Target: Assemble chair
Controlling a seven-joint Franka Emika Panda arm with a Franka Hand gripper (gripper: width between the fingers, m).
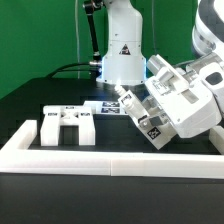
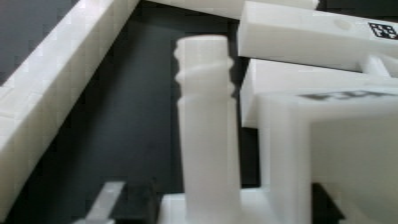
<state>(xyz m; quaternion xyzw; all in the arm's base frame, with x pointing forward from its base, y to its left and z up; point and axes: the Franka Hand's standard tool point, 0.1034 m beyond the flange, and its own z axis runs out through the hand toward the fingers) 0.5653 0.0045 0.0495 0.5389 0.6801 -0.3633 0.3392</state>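
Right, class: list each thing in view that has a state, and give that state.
gripper: low over the parts, shut on the post
post: in front of the gripper, held
bracket piece: lying apart, untouched
marker board: lying flat

arm [image 1: 118,62]: glossy white; triangle marking [image 1: 122,47]: black, on base; cable [image 1: 70,69]: black

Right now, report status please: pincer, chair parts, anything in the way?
Pincer closed on white post. Post beside tagged chair parts; one bracket piece lies apart. Low wall close beside post.
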